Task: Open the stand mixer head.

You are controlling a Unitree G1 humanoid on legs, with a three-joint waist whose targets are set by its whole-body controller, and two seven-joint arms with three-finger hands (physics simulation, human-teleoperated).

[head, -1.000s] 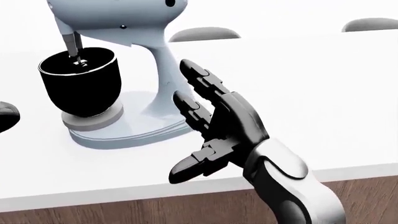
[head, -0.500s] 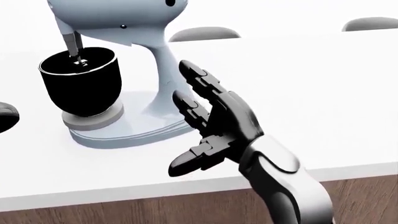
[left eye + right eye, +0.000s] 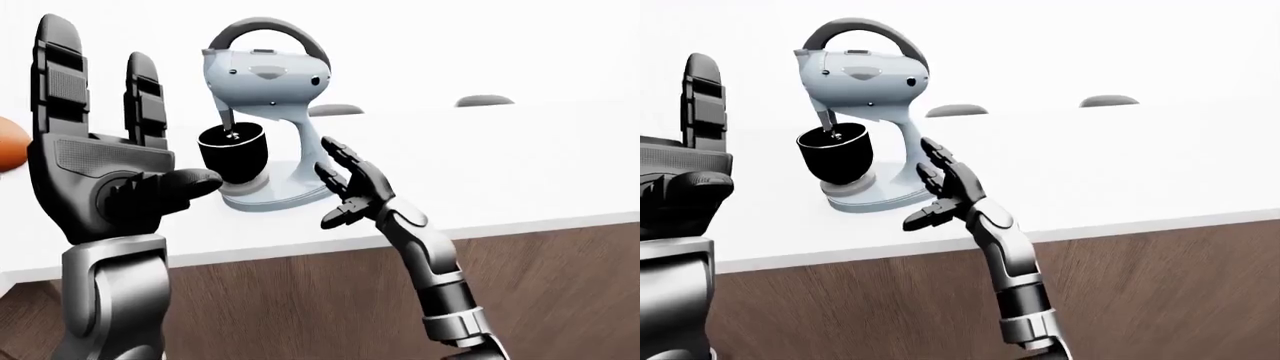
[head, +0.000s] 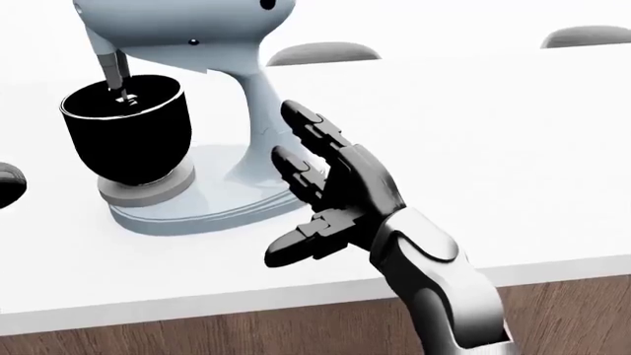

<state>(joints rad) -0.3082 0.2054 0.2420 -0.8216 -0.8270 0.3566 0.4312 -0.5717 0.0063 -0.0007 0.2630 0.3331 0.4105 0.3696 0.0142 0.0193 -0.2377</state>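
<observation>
Left of centre, the mixer [image 3: 262, 127] stands on the white bench [image 3: 500, 165], its head [image 3: 262, 71] down over the black bowl [image 3: 233, 154]. Right robot hand [image 4: 331, 188]: fingers spread apart, empty, just beside the mixer's pedestal, over the bench edge. Left robot hand [image 3: 95, 157]: raised upright at the left-eye view's left, fingers apart, holding nothing, well apart from the mixer.

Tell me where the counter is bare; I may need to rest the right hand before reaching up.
The white counter is bare right of the right hand, out to its near edge. It is crowded left of that hand: the stand mixer, its black bowl and the raised left hand.
</observation>
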